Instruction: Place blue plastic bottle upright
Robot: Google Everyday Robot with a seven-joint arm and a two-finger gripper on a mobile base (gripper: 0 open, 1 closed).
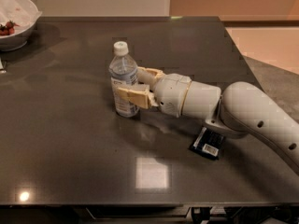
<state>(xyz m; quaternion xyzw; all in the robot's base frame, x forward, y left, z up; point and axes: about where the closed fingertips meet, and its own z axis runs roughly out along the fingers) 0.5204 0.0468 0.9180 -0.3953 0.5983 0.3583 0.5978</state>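
The blue plastic bottle (122,73), clear with a white cap and a white and light-blue label, stands upright on the dark table (70,139), left of centre. My gripper (131,83) reaches in from the right at label height. Its tan fingers (134,97) sit on either side of the bottle, one in front and one behind, opening around it. The white arm (243,113) stretches off to the right edge.
A flat dark-blue packet (206,146) lies on the table under my arm's elbow. A white bowl (16,24) with red food sits at the far left corner. The table's front edge runs along the bottom, and its right edge borders a tan floor.
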